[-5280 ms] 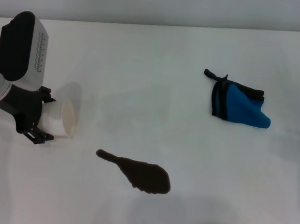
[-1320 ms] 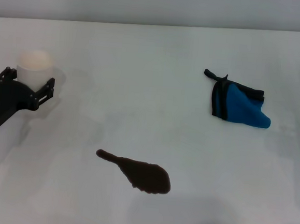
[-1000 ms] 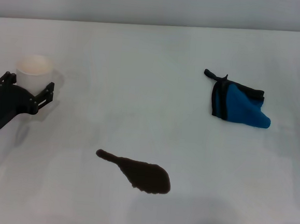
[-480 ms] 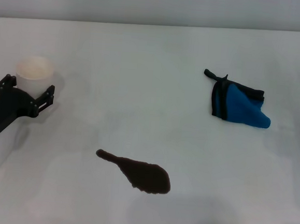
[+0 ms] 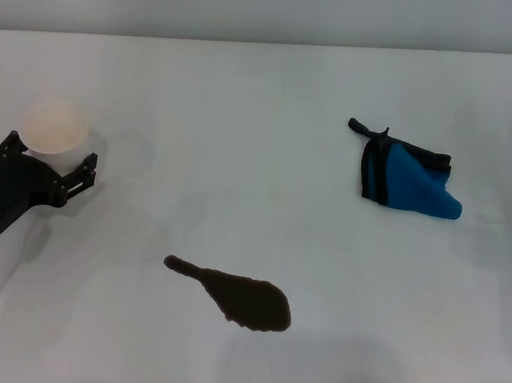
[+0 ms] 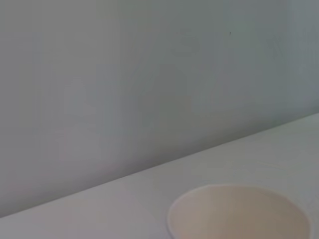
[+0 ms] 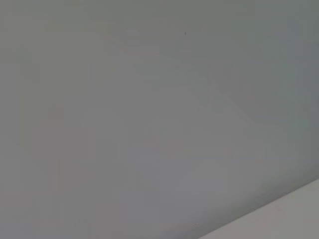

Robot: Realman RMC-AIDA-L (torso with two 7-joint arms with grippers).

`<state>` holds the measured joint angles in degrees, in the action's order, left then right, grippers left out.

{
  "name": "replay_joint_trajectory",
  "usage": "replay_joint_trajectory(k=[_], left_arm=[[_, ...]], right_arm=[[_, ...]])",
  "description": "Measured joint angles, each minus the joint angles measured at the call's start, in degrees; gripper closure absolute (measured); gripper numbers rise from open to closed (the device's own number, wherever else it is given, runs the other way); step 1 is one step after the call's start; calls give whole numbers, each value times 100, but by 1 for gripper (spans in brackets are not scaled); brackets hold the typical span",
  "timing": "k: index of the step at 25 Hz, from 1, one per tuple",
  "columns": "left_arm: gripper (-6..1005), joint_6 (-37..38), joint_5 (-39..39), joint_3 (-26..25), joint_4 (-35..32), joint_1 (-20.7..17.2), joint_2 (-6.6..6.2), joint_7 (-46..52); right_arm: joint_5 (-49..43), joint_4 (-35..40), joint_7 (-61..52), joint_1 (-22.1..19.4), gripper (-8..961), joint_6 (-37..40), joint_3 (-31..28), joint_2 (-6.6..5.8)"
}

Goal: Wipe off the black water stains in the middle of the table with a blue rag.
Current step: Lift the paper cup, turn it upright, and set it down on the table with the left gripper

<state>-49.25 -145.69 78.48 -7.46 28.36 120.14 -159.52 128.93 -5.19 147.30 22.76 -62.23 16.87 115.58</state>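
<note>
Wall: you've got a plain grey wall (image 5: 270,11) across top of head frame, no marks.
Wall/surface edge: runs approx. level, upper part of frame.
Wrist views: same grey wall (image 7: 149,109) fills most of each.
Light: soft, even, faint shadows only.

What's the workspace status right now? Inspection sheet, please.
Surface: white table, one spill on it.
Job's things: black water stain, tadpole-shaped, unwiped, near the front middle; blue rag lying apart from it on the robot's right, untouched.
Clutter: white paper cup upright at far left.
Grippers: left gripper closed on the cup, holding it; right gripper not in view.
Cables: nothing seen.
Surroundings: plain grey wall behind the table.
</note>
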Motion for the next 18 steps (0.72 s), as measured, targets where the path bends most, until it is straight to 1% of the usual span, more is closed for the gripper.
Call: replay_joint_trajectory(k=[7,18], left_arm=[[125,-320,-25,1,-27,-162,0,-9],[125,-364,-44,0,-34,-331,-8,17]], right_arm=[[0,0,0,0,83,-14,0,0],[0,0,-9,-6,82,-29,0,0]])
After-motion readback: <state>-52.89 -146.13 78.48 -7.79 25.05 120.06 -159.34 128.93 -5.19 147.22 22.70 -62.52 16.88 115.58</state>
